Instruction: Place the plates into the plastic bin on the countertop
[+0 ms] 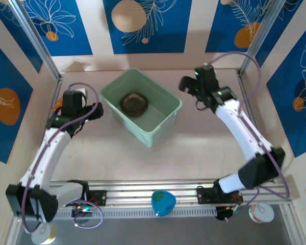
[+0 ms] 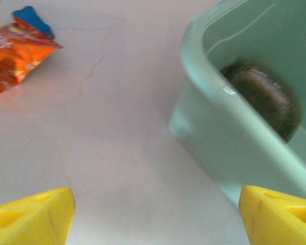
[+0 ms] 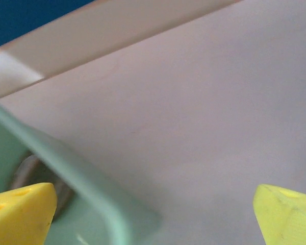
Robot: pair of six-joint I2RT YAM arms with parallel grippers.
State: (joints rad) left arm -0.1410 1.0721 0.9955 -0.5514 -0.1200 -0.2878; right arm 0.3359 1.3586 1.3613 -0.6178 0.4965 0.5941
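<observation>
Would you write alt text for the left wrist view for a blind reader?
A mint-green bin holding brownish plates sits at right; an orange packet lies top left on the pale countertop, with two yellow fingers wide apart along the bottom edge.

Tally, top view:
- 1 mint-green bin [image 1: 160, 128], centre of frame.
- 1 dark stack of plates [image 1: 134, 103] inside it; single plates can't be counted.
- 1 blue dish-shaped item [image 1: 163, 202], bottom centre.

Wrist views:
- 1 orange snack packet [image 2: 15, 51], upper left.
- 2 grippers: left gripper [image 2: 155, 217], right gripper [image 3: 153, 214].

The plates [image 1: 134, 103] lie in the plastic bin [image 1: 158, 133], which stands mid-way across the desk [image 1: 194, 148]; a snack packet [image 2: 15, 48] lies to its left.
</observation>
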